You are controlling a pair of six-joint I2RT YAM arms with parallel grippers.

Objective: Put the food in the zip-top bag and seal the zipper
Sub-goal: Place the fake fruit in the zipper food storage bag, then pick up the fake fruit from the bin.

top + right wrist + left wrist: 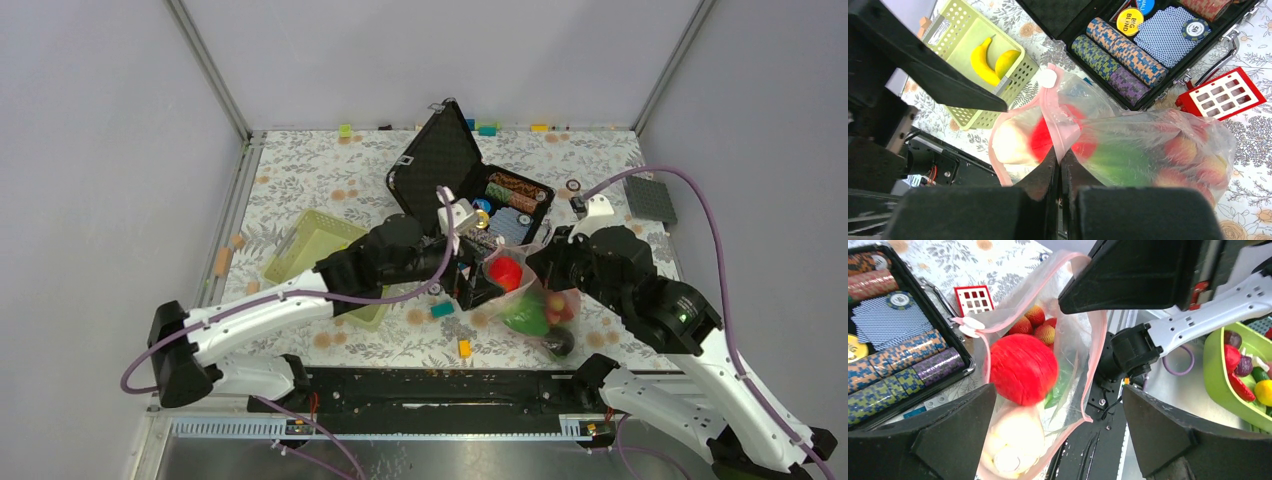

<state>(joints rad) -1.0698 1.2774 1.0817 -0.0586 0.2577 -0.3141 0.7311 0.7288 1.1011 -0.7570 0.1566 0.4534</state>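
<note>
The bench (300, 170) is covered by a floral cloth, and the open black hard case (440, 160) on it is taken as the reference. To the left of the case a light green basket (305, 245) is seen. Just in front of the case, towards the arm bases, the zip-top bag (1148, 145) is found, partly filled and with its mouth open.

The left pincer (1058, 390) is spread wide, one finger on either side of the bag's mouth, and nothing is gripped by it. The right pincer (1060, 165) is pressed together on the edge of the mouth. A red round fruit (1023, 369) is lodged in the mouth, and a berry cluster (1035, 322) is also inside. A banana (979, 62) is seen in the basket, not yet bagged. The zipper (1053, 120), a thin pink strip, is what is pinched by the right pincer.

The bag is judged thin, limp and slippery, so the film would be expected to crumple and slide if grasped. The strip is judged the firmer part, so hold is best taken there, near its ends, and it is best drawn taut before being pressed shut. The toy food is judged light and hard. The red fruit may first need to be pushed below the strip.
</note>
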